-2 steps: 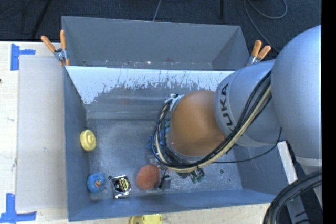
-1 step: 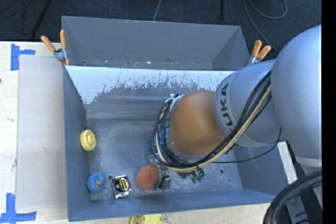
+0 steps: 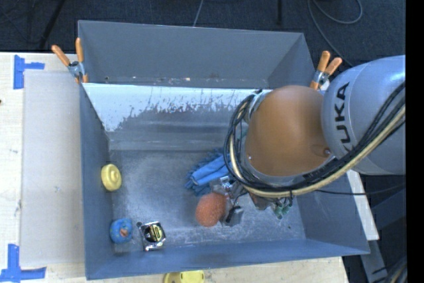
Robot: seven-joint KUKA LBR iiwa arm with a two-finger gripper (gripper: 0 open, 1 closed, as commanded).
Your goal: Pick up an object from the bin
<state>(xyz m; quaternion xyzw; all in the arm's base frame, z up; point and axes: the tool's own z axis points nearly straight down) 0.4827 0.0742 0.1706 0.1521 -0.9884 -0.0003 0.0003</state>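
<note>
My gripper reaches down under the arm's wrist to the bin floor, right of the middle. It is right beside a rust-orange fuzzy ball, touching or nearly touching the ball's right side. A crumpled blue thing lies just above the ball, partly tucked under the arm.
Near the left wall sits a yellow round thing. A blue round thing and a small yellow-and-black tape measure lie at the front left corner. The arm's orange cover and cables hide the bin's right part.
</note>
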